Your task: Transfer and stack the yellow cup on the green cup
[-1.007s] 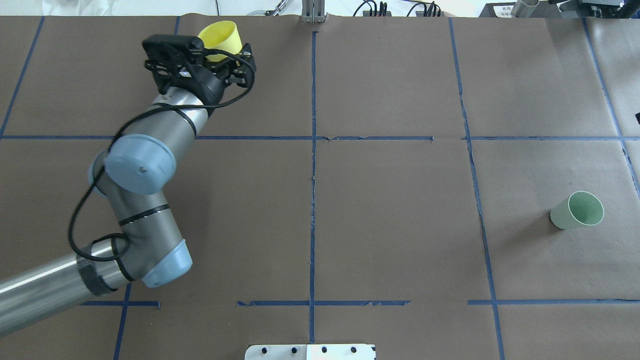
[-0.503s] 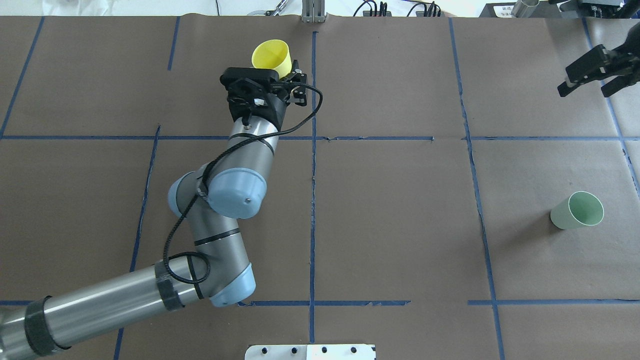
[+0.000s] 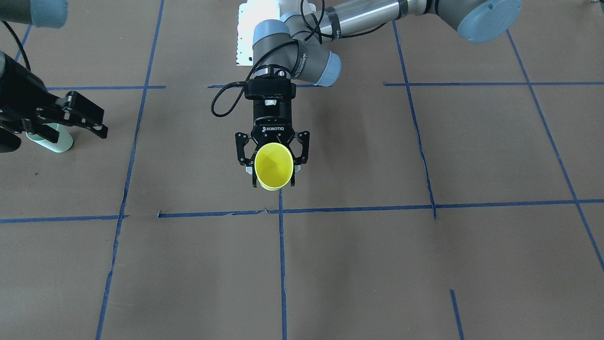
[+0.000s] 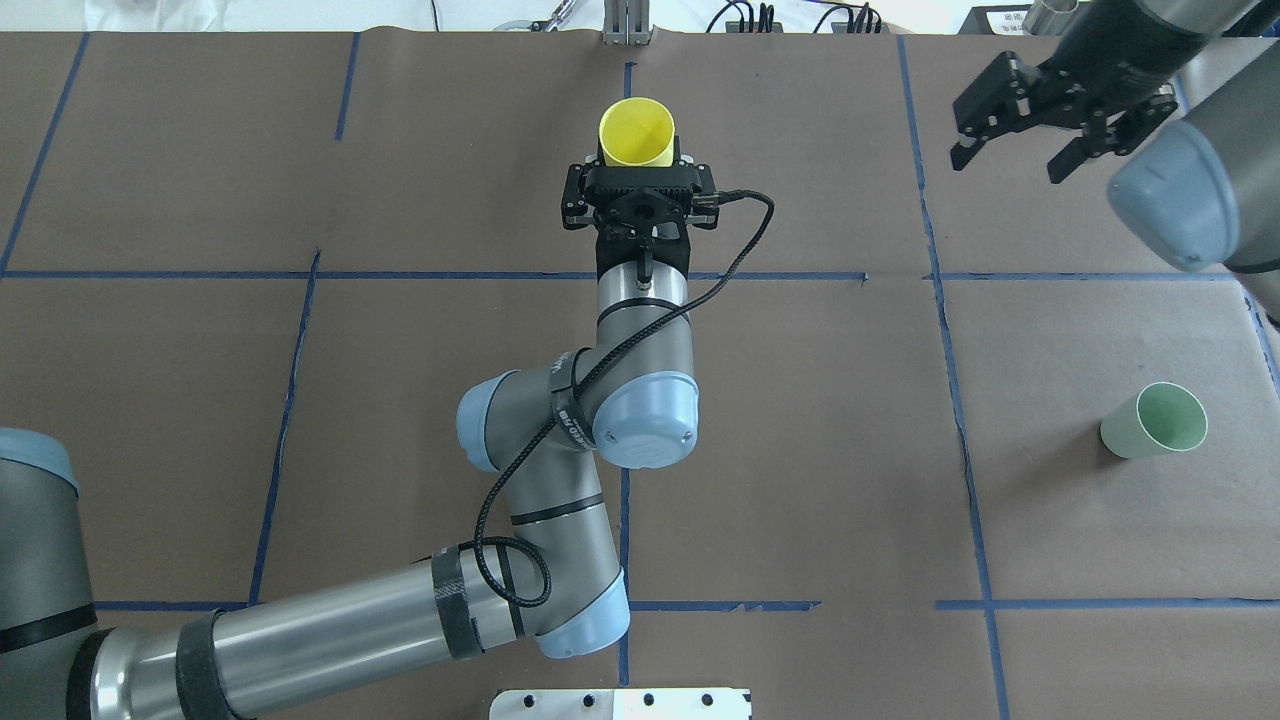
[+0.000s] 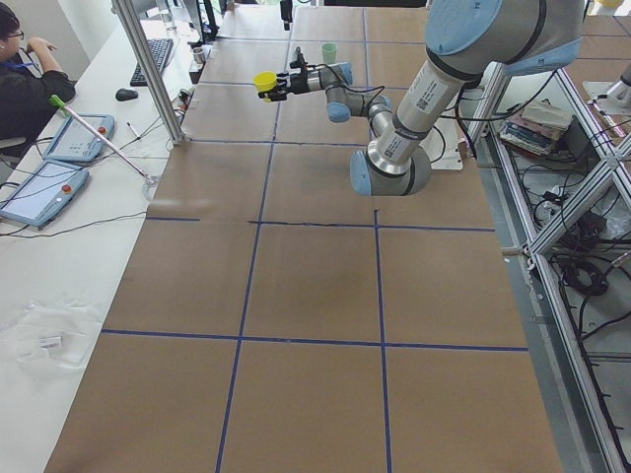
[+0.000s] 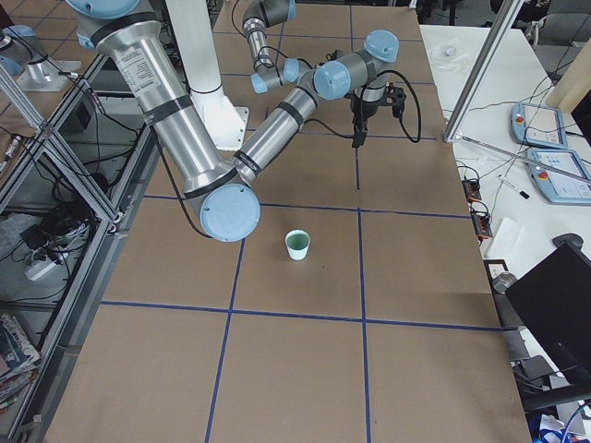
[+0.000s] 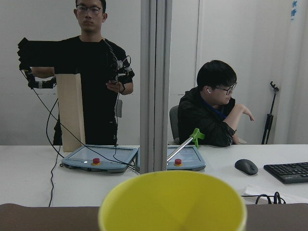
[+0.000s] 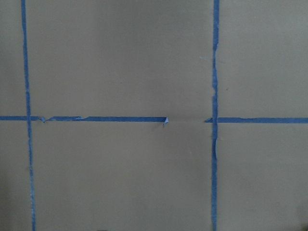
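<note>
Overhead: clamped yellow cup (image 4: 637,132) in left gripper (image 4: 638,168), well apart from green cup (image 4: 1155,420); spread right gripper (image 4: 1005,162) wide, beyond green cup toward far edge of table (image 4: 800,150). Front: showed open table between yellow cup and green cup. Right side: stood green cup upright.

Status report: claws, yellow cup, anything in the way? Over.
Left claw shut on yellow cup, held aloft. Right claw open, empty, hovering. Green cup upright, right side; nothing seen between cups.
</note>
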Tool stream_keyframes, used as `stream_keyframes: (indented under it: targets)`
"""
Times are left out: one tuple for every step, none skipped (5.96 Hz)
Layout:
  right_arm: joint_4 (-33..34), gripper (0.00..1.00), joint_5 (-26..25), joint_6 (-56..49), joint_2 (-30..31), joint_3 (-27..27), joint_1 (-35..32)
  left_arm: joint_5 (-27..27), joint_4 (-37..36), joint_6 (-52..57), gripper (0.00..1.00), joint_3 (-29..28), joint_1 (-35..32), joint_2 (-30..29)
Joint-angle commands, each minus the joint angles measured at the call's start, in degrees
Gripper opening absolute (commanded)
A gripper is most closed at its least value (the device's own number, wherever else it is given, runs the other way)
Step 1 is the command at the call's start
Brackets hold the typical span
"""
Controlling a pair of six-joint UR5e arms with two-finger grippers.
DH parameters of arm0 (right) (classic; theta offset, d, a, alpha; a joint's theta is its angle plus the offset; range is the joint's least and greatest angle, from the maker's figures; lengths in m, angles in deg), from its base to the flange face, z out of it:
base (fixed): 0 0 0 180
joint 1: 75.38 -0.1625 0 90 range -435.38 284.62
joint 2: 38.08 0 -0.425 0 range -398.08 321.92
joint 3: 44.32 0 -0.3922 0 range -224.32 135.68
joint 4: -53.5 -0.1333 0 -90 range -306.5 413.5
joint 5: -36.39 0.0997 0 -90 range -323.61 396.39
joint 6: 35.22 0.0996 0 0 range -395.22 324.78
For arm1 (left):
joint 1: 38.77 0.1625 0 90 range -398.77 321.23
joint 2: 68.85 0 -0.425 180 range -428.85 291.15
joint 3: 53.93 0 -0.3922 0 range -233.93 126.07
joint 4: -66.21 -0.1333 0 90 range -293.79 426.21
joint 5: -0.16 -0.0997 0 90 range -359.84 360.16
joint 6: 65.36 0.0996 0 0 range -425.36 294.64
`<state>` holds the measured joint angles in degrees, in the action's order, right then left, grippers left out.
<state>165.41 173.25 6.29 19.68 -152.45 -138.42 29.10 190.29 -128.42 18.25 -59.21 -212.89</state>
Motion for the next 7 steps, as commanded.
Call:
stream_keyframes:
  targets:
    - [0.1, 1.0, -3.8, 5.8, -9.2, 5.9, 4.7, -1.0, -1.7, -1.8, 0.32, -1.3, 0.8, -1.0]
    - [0.1, 1.0, -4.3, 5.9, -12.6, 9.4, 6.1, -1.0, -1.7, -2.2, 0.32, -1.3, 0.9, -1.0]
    - [0.1, 0.99, -4.4, 7.1, -17.3, 13.7, 7.0, -0.9, -1.7, -2.3, 0.33, -1.3, 0.9, -0.9]
    - [0.1, 0.99, -4.3, 7.8, -23.9, 21.5, 7.6, -0.9, -1.7, -2.3, 0.33, -1.3, 0.9, -0.7]
    - [0.1, 0.98, -4.3, 7.7, -29.1, 28.4, 7.8, -0.9, -1.7, -2.3, 0.33, -1.3, 0.9, -0.5]
    - [0.2, 0.98, -4.2, 7.7, -31.3, 31.3, 8.1, -0.9, -1.6, -2.3, 0.33, -1.3, 1.3, -0.4]
    - [0.2, 0.98, -4.3, 7.6, -33.0, 34.2, 9.1, -0.9, -1.6, -2.3, 0.33, -1.3, 1.3, -0.5]
